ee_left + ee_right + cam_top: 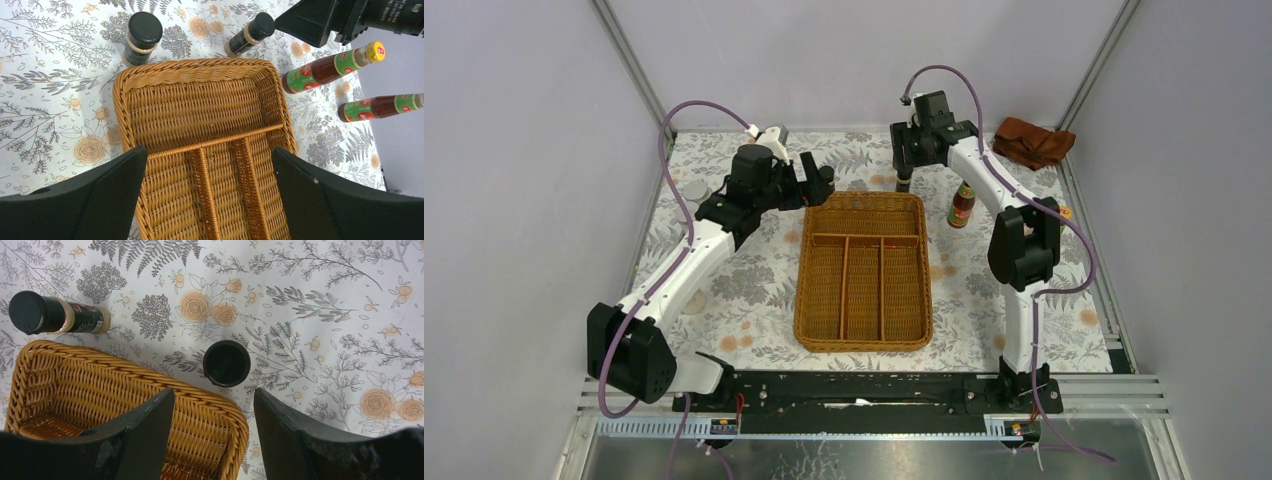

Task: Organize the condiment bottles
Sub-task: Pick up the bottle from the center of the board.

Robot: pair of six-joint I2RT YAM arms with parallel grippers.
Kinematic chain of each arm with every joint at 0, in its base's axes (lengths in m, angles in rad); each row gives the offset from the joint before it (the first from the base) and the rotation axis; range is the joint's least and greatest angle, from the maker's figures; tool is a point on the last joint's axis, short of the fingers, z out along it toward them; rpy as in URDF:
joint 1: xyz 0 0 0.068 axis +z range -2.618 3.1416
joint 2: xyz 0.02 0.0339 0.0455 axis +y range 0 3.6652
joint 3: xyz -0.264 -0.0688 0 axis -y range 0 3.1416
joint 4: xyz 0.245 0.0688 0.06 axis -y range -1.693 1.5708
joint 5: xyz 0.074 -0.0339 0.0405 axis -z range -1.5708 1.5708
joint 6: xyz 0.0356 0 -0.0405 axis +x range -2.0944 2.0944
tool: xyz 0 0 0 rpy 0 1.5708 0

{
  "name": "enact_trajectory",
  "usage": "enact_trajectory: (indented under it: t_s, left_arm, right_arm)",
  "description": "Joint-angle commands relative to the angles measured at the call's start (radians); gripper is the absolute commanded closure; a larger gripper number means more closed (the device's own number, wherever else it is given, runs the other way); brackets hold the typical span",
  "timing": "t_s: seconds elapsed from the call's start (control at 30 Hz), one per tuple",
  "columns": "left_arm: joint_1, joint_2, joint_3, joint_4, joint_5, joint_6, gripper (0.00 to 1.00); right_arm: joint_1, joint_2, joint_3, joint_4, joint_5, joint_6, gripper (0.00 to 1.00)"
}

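Spread wide in the left wrist view, the left hand (209,150) hung empty over the wicker tray (195,67), with nothing between its fingers. Every compartment that showed was bare, so the sorting looked barely begun: no bottle was in the tray. On the counter (744,290), just beyond the tray's far rim, stood a black-lidded jar (144,30) and a tiny dark bottle (250,35). A red sauce bottle (325,70) and a second red sauce bottle (380,107) stood near the far right corner. The right hand (214,390) hovered over the tiny dark bottle, fingers apart and gripping nothing that I could see. By my reading, every bottle in view was left to place.
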Motion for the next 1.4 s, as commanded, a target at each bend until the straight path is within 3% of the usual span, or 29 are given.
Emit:
enact_trajectory:
  t_s: [0.0,1.07,1.37]
  left_arm:
    - [-0.005,0.004,0.013,0.018,-0.013,0.005,0.02]
    - [0.017,0.025,-0.001,0.036,0.045,0.033,0.02]
    - [0.032,0.031,-0.008,0.040,0.063,0.034,0.02]
  right_arm:
    - [0.013,0.022,0.063,-0.015,-0.025,0.009,0.32]
    - [0.015,0.159,0.149,-0.038,0.022,0.010,0.32]
    - [0.014,0.176,0.160,-0.045,0.033,0.013,0.44]
